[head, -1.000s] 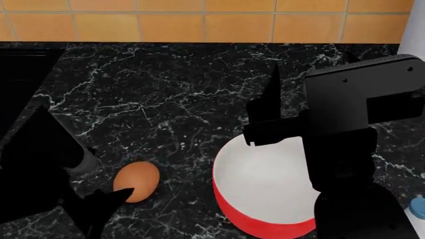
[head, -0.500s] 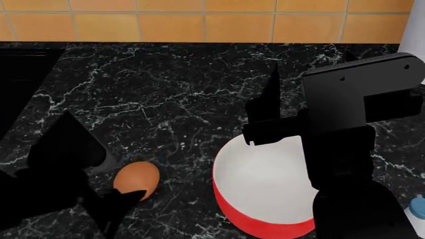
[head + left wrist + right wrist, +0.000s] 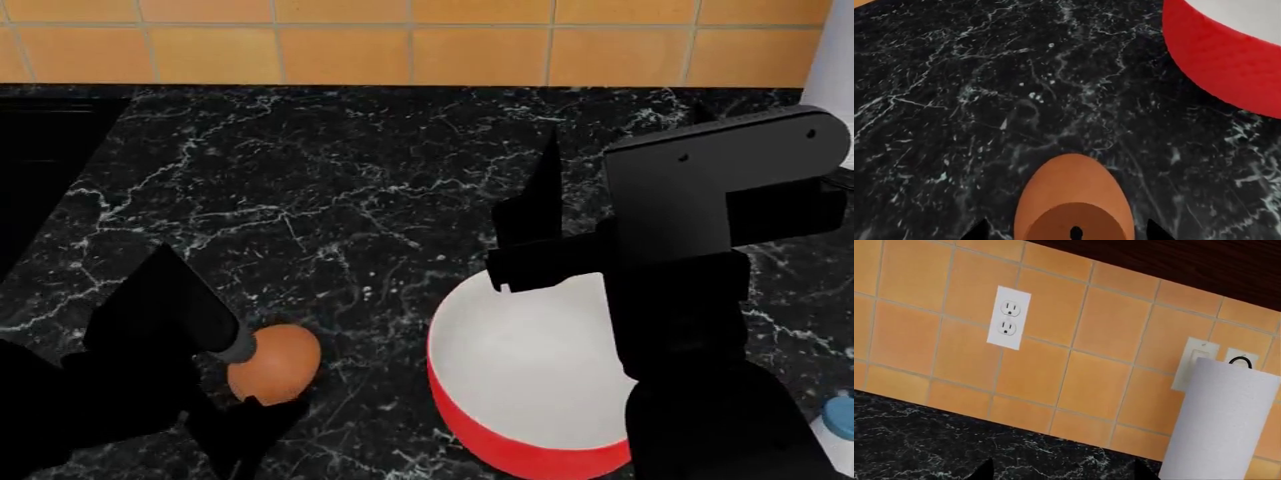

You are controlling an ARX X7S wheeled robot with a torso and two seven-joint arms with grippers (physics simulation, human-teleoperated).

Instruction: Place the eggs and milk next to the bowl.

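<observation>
Since a second ago the black left gripper (image 3: 247,385) has slid rightward along the lower left of the head view, so its spread fingers now straddle the smooth brown-orange egg (image 3: 274,363) without clamping it. That egg lies on the black marbled countertop (image 3: 334,190), just left of the large red bowl with a white inside (image 3: 534,380). Above the bowl hangs the right gripper (image 3: 534,235); whether its jaws are apart or closed cannot be told, and a light-blue bottle cap (image 3: 839,415) peeks in at the lower right edge.

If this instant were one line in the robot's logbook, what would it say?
left hand: around egg, grip unclear | right hand: above bowl, holding nothing seen | egg: left of bowl, apart | milk: right edge
</observation>
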